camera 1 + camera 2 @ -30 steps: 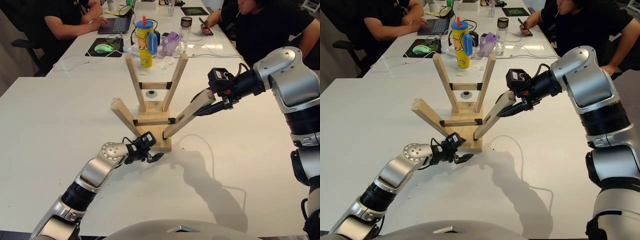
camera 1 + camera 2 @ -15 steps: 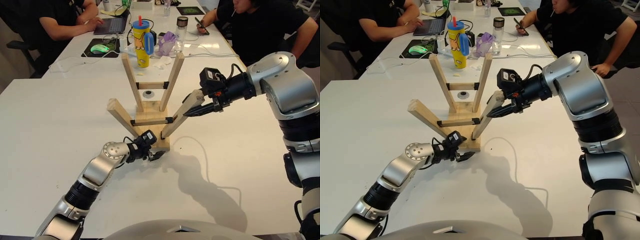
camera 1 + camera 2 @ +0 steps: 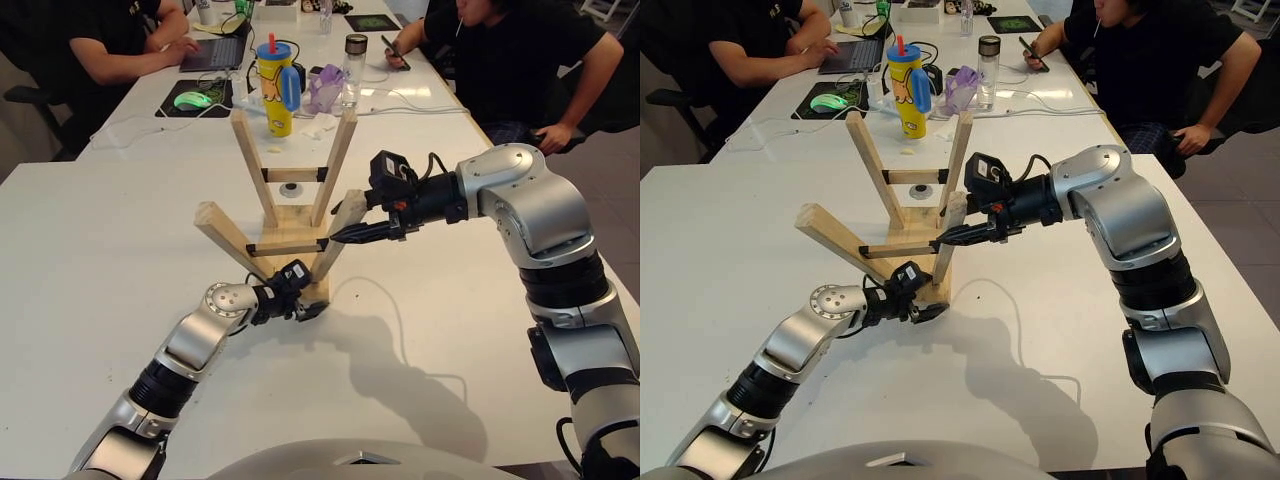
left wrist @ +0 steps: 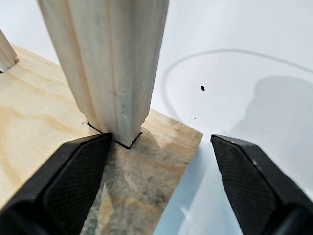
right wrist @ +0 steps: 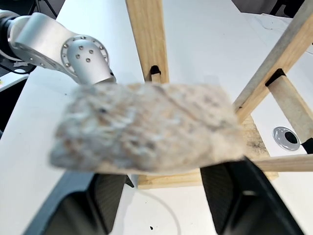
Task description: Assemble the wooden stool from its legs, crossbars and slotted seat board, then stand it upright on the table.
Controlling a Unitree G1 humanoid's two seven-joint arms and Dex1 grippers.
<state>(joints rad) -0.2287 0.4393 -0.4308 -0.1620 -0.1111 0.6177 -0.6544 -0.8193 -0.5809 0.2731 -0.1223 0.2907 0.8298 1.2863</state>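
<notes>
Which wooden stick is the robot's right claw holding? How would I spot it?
On the white table stands a pale wooden stool, upside down, its four legs pointing up. Look at the near leg that leans toward the robot's right. It is the only leg with the black right gripper closed on its top end.

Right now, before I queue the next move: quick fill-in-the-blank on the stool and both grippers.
1. The stool sits ____, with its seat board flat on the table.
2. The right gripper is ____ on the upper end of the near leg.
3. The left gripper is ____, with the seat board's near corner between its fingers.

Missing words: upside down; shut; open.
</notes>
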